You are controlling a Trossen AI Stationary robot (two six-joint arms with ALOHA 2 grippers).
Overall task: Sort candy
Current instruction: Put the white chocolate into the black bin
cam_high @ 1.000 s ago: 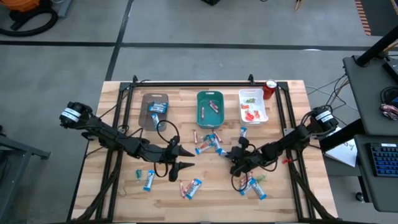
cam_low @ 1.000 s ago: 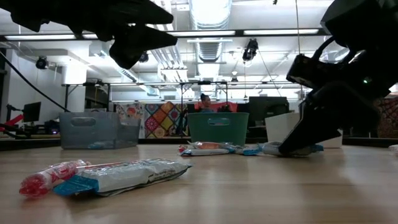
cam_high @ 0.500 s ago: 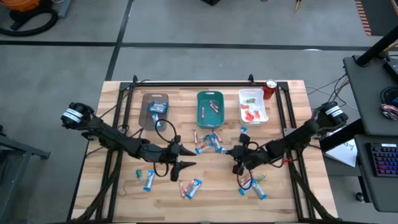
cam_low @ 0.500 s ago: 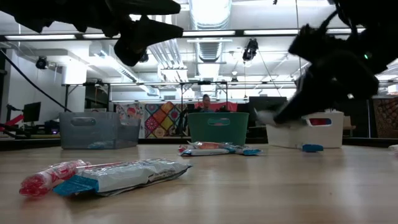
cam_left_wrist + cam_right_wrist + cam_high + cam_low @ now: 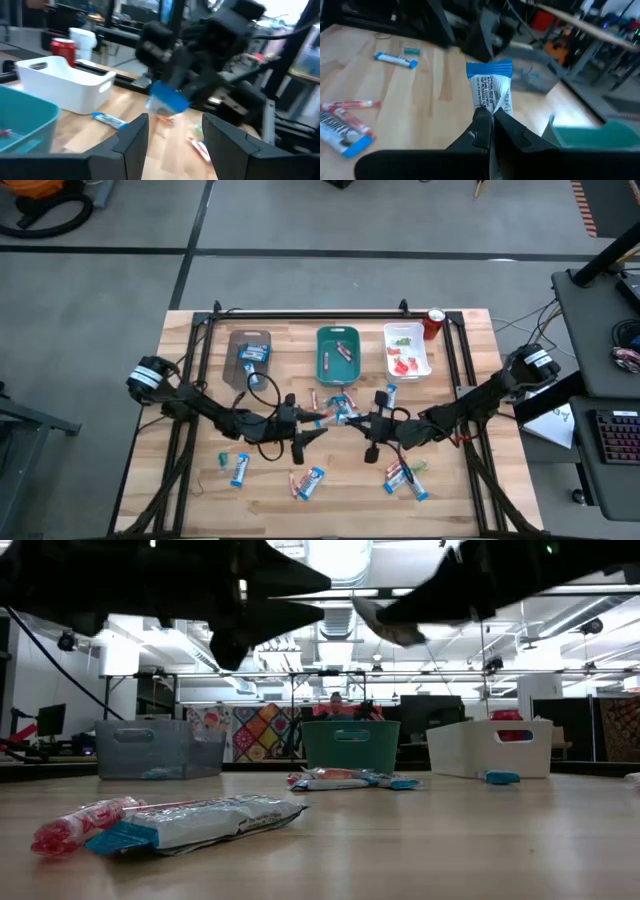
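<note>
My right gripper (image 5: 370, 427) is shut on a blue-and-white candy bar (image 5: 490, 89) and holds it above the table's middle. My left gripper (image 5: 312, 433) faces it from the left, open, a short way off; in the left wrist view its fingers (image 5: 131, 138) frame the bar (image 5: 167, 103). Both hang high in the low view, with the bar (image 5: 386, 626) between them. A cluster of candy (image 5: 336, 411) lies flat between the arms. More blue-and-white bars (image 5: 309, 482) and red sticks (image 5: 402, 476) lie toward the near edge. My right gripper pinches the candy bar around its middle between its two fingers (image 5: 481, 126). The bar runs on from the fingertips along their line, its blue crimped end (image 5: 489, 68) farthest out. It is lifted clear of the table.
A brown tray (image 5: 248, 356), a teal tray (image 5: 322, 352) and a white tray (image 5: 424, 360) stand in a row along the far edge, each with candy in it. A red can (image 5: 434, 323) stands right of the white tray. Bare wood lies at the near left.
My right gripper has risen from the table with the candy bar and moved left and toward the far edge; the bar is now lifted clear. My left gripper has moved right, toward the right gripper, and stayed open.
</note>
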